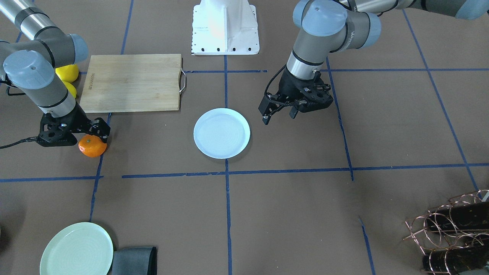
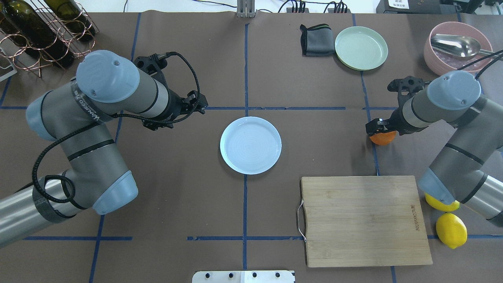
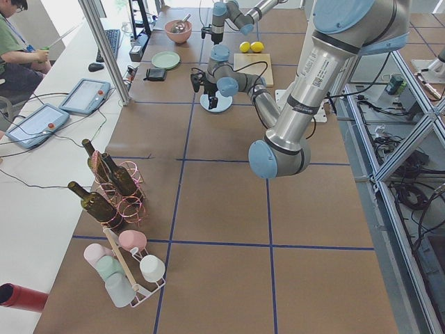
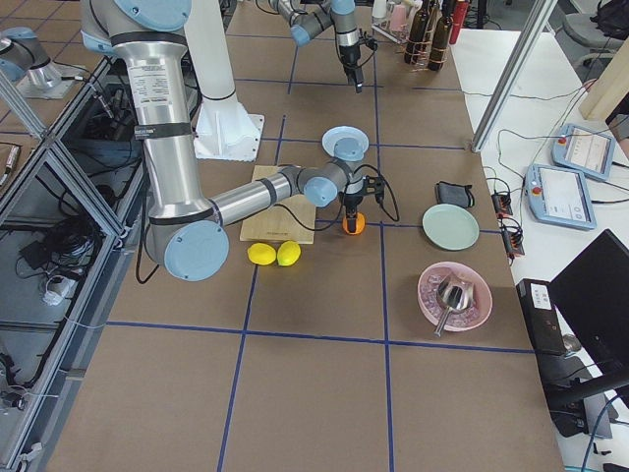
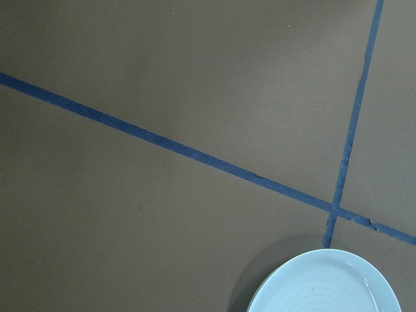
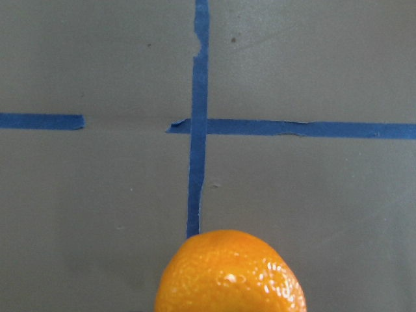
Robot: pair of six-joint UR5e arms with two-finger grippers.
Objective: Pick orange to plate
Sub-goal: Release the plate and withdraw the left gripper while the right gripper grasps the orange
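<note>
The orange (image 1: 92,147) rests on the brown table over a blue tape line, also seen as the orange (image 2: 383,138) and close up as the orange (image 6: 231,273). My right gripper (image 1: 93,131) is right over it, and its fingers straddle the orange's upper part; they look open. The white plate (image 1: 221,133) lies empty at the table's middle, well apart from the orange; the plate (image 2: 250,145) and the plate's rim (image 5: 325,283) also show. My left gripper (image 1: 279,115) hovers open and empty beside the plate.
A wooden cutting board (image 2: 363,220) and two yellow lemons (image 2: 451,230) lie near the right arm. A mint-green plate (image 2: 361,48), a grey cloth (image 2: 315,40) and a pink bowl with a spoon (image 2: 456,47) sit at the far edge. A wine rack (image 2: 43,35) stands far left.
</note>
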